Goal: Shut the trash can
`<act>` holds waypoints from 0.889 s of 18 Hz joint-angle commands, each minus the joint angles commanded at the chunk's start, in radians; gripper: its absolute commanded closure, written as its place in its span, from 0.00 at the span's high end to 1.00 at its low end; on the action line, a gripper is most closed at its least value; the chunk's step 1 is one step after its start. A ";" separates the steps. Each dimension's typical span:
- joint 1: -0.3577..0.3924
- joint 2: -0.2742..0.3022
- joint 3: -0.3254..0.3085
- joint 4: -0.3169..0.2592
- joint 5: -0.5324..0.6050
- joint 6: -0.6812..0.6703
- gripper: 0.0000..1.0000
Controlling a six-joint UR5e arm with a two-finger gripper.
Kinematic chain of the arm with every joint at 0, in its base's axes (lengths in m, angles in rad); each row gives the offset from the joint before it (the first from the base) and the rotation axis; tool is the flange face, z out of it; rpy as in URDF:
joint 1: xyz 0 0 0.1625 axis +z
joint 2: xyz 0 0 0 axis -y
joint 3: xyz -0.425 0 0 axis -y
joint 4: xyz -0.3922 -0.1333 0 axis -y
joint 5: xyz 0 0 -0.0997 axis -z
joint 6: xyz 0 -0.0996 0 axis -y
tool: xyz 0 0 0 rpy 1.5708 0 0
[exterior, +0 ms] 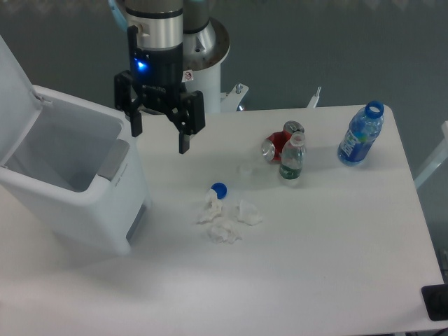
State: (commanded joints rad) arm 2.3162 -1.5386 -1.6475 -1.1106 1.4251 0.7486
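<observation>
One trash can (pixel 70 175) sits at the left edge of the table (pixel 315 266), white, rectangular with rounded corners. Its lid (pixel 12 91) is up, swung back at the far left, so the can is open and you see inside. Grey push tab (pixel 113 159) on the rim facing the middle of the table.

Gripper (pixel 160 135) hangs just beside the can's right rim, above the table, fingers pointing down. Jaws spread apart, nothing between them. Blue light on the wrist housing.

Blue bottle cap (pixel 219 189) lies right of the can, touching a cluster of crumpled white paper bits (pixel 227 220). Further right: a red soda can (pixel 275 146) on its side, with a small clear bottle with green label (pixel 292 159) upright just in front of it, possibly touching, can't tell. Blue-label bottle (pixel 360 134), no cap, stands near the far right corner, well apart from the rest.
</observation>
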 joint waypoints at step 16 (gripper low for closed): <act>0.020 0.072 0.006 0.006 0.009 -0.118 1.00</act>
State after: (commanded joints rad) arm 2.3363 -1.4666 -1.6414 -1.1045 1.4343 0.6305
